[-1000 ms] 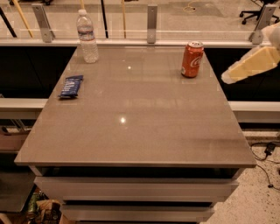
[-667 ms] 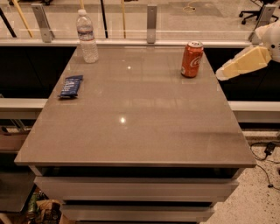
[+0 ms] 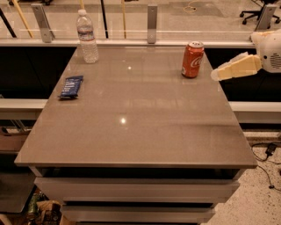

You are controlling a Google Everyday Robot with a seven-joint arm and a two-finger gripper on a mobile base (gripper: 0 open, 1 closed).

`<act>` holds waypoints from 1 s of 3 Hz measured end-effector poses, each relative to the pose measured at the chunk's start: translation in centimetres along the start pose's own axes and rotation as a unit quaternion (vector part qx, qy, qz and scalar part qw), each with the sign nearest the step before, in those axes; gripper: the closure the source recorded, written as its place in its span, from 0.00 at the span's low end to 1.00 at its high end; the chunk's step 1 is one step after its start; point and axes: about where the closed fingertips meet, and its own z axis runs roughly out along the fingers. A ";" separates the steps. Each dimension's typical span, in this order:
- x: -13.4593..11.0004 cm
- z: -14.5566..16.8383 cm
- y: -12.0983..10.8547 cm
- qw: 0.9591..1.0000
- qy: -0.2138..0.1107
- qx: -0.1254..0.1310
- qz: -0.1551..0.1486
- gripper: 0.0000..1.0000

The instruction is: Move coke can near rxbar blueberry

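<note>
The coke can (image 3: pixel 192 59) stands upright at the far right of the grey table (image 3: pixel 140 132), red-orange with white script and a silver top. The rxbar blueberry (image 3: pixel 71 86) lies flat near the table's left edge, a dark blue wrapper with white lettering. My gripper (image 3: pixel 216 75) reaches in from the right on a white arm, its cream fingers pointing left. The tip is just right of the can and a little nearer to me, apart from it. It holds nothing.
A clear plastic water bottle (image 3: pixel 87 37) stands at the far left corner. A glass rail with metal posts (image 3: pixel 152 17) runs behind the table. Drawers (image 3: pixel 136 189) sit under the tabletop. An office chair (image 3: pixel 259 9) is at the far right.
My gripper has moved left and slightly down, closer to the coke can. The can, the bar and the bottle have not moved.
</note>
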 end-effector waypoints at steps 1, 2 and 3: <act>0.0 0.0 0.0 1.000 0.001 0.000 0.000 0.00; 0.1 0.7 0.0 1.000 0.005 0.001 0.016 0.00; 0.8 3.0 -0.2 0.999 0.000 -0.005 0.045 0.00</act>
